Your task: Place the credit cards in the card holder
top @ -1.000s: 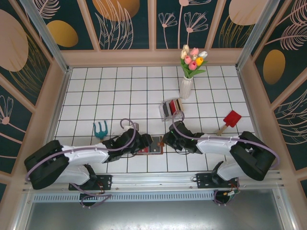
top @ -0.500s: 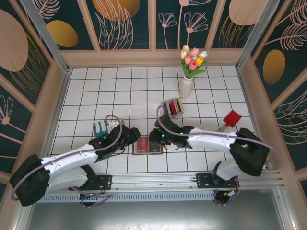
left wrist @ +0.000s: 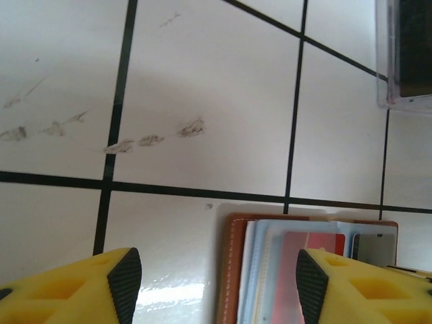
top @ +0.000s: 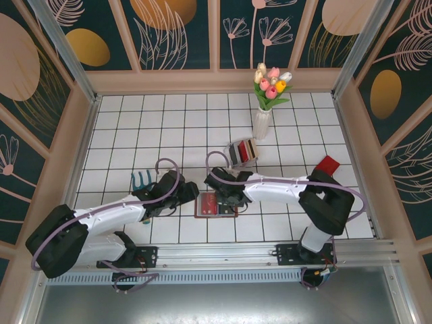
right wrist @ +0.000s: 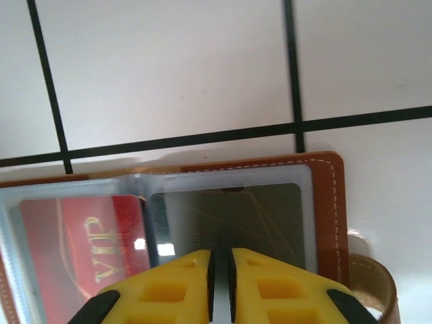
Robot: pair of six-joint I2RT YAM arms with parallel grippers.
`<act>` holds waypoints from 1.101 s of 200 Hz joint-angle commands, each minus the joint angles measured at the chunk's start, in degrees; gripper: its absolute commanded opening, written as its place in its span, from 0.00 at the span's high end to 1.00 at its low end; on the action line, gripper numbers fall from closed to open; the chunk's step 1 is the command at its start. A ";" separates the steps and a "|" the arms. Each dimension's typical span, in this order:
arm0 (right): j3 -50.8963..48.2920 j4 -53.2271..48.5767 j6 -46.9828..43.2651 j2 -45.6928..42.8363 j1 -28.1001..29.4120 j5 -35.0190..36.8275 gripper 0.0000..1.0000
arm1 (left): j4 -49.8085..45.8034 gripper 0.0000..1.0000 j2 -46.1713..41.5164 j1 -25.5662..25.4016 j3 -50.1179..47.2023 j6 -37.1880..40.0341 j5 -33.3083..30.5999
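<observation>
Both low over the worktop [top: 169, 128]: left jaws spread wide beside the open wallet [right wrist: 327, 202], right jaws pinched nearly shut above its pockets, red card [right wrist: 81, 236] and grey card [right wrist: 229, 216] tucked inside. Farther back, clear box [top: 241, 152].

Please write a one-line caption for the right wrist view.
Right fingers, nearly shut, over the open card holder, a red card and a dark card in its pockets.
</observation>
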 commanded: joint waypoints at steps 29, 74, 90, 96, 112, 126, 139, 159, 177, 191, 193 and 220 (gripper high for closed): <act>-4.80 1.01 3.35 -4.54 -1.58 -0.90 0.78 | 7.06 0.39 2.14 0.17 -2.31 1.11 6.14; -2.04 -7.36 4.50 -4.11 -2.04 3.55 0.76 | 8.22 0.39 -0.78 0.23 -4.27 0.04 5.72; -4.01 -6.73 5.13 -5.13 -2.22 3.10 0.75 | 7.92 0.40 -0.75 0.22 -3.97 0.87 7.10; -4.88 -6.17 5.29 -5.72 -2.39 2.99 0.75 | 7.89 0.40 -0.82 0.19 -3.84 1.25 7.49; -8.07 -2.77 4.85 -7.35 -3.62 0.37 0.73 | 8.33 0.40 -1.11 0.18 -3.70 2.09 8.88; -11.39 1.70 4.43 -8.60 -4.87 -3.17 0.72 | 7.56 0.40 -0.97 0.18 -3.26 2.74 8.94; -14.07 5.26 4.77 -9.63 -5.59 -5.03 0.72 | 7.03 0.41 -0.78 0.21 -2.95 3.12 8.64; -17.36 13.17 2.85 -10.76 -6.70 -9.25 0.72 | 6.35 0.41 -0.86 0.20 -2.66 3.11 7.83; -17.37 17.44 1.79 -10.17 -7.04 -11.42 0.75 | 5.90 0.43 -1.12 0.25 -2.65 2.71 7.14; -16.27 20.49 0.46 -8.34 -7.14 -13.61 0.77 | 3.46 0.44 -2.00 0.22 -2.16 2.48 4.34; -16.01 20.83 0.35 -7.94 -7.14 -13.81 0.77 | 3.07 0.43 -2.12 0.18 -2.09 2.45 3.77; -12.35 23.24 -0.70 -3.21 -7.33 -15.85 0.80 | -0.50 0.43 -4.40 0.43 -1.25 2.03 -0.70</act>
